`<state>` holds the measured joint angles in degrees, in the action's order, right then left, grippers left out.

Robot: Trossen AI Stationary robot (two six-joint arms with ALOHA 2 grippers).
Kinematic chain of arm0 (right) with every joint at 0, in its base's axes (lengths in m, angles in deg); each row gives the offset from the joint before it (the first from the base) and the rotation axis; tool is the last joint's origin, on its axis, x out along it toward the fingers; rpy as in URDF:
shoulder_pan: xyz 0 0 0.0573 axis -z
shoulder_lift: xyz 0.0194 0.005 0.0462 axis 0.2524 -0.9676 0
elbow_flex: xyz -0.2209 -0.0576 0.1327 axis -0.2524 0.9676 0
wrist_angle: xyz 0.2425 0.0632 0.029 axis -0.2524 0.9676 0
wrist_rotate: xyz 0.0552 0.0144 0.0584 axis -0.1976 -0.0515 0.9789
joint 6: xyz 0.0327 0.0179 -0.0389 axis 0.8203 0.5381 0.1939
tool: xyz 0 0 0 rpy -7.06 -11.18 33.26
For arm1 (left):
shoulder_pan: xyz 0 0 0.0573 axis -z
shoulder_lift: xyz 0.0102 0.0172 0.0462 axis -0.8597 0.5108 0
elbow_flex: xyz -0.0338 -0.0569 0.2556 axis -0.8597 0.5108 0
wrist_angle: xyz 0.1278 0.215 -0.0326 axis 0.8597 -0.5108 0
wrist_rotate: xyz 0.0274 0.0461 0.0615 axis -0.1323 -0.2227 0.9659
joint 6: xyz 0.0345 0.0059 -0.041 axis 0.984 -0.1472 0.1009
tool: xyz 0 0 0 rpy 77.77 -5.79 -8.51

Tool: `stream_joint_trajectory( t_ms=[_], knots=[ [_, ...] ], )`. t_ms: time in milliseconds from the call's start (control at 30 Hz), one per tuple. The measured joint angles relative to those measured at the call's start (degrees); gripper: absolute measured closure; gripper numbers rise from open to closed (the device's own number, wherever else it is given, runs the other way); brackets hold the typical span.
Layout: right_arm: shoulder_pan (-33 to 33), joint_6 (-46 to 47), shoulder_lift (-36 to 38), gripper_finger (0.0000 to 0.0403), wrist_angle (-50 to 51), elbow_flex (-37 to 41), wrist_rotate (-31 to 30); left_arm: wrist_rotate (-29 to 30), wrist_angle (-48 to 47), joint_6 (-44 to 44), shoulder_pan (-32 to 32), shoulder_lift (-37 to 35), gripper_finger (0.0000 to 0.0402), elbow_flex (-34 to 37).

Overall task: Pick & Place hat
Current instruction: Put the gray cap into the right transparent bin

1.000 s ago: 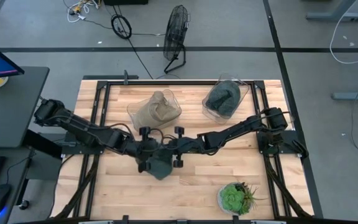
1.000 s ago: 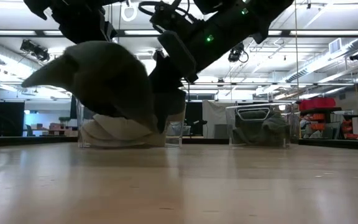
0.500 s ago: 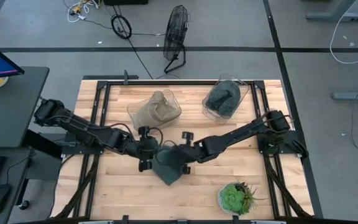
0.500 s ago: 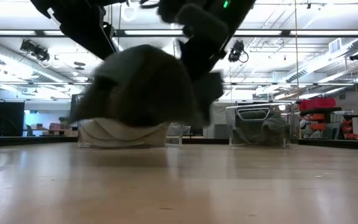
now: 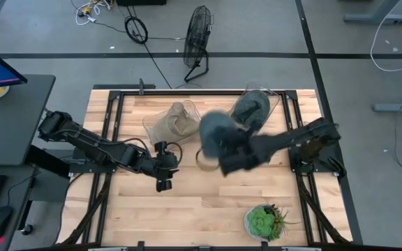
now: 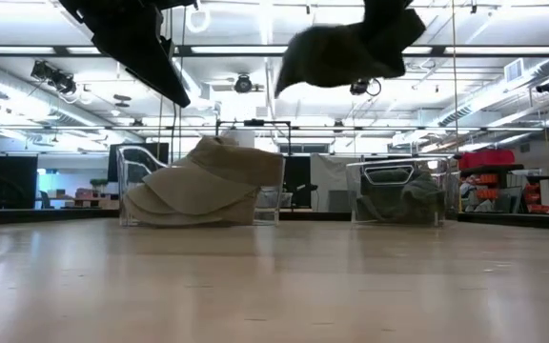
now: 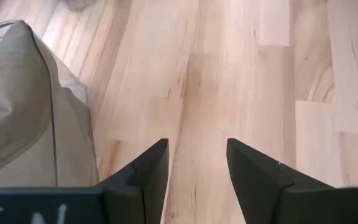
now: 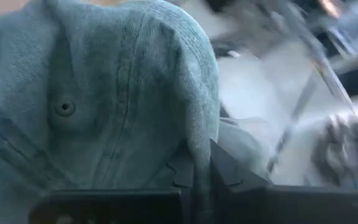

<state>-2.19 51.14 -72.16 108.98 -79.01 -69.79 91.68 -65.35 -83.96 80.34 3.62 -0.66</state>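
I see dark hat [image 5: 218, 132] up in air, high over counter [image 5: 208, 202], near bin with dark hats [image 5: 253, 111]. My right pincer [image 8: 197, 165] pinched tight on hat cloth. My left pincer [image 7: 194, 165] open, holding nothing, low over bare wood just beside bin with tan hats [image 5: 176, 122].

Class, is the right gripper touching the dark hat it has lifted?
Touching. The right wrist view shows the right gripper with its fingers pinching a fold of the dark hat.
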Motion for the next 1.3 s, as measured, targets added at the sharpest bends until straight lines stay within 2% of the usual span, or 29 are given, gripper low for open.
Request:
stream_joint_trajectory(
  t_ms=[133,300,467,633,800,933,1033,1300],
  knots=[
    [6.4,1.5,6.7,0.039,-1.5,3.9,-4.0,0.0,0.2,0.0,0.0,0.0,0.0236,0.0],
    [18.4,8.9,12.7,0.0391,-1.0,10.5,-2.8,0.0,0.4,-0.3,0.0,0.0,0.0236,0.0],
    [30.0,11.4,15.0,0.039,-3.3,19.2,4.5,0.0,0.5,-0.3,0.0,0.0,0.0236,0.0],
    [37.3,9.6,15.0,0.0389,-11.4,28.8,7.7,0.0,0.6,-0.3,0.0,0.0,0.0236,0.0],
    [41.7,7.9,15.0,0.0388,-22.5,36.4,12.0,0.0,0.9,-0.3,0.0,0.0,0.0236,0.0],
    [43.2,6.4,15.0,0.0376,-27.3,38.7,18.8,0.1,1.1,-0.3,0.0,0.0,0.0236,0.0],
    [42.8,4.9,14.9,0.0356,-27.7,39.2,22.5,0.1,1.1,-0.3,0.0,0.0,0.0236,0.0],
    [40.4,-3.8,15.0,0.0298,-27.5,39.2,24.1,0.2,1.1,-0.3,0.0,0.0,0.0236,0.0]
  ],
)
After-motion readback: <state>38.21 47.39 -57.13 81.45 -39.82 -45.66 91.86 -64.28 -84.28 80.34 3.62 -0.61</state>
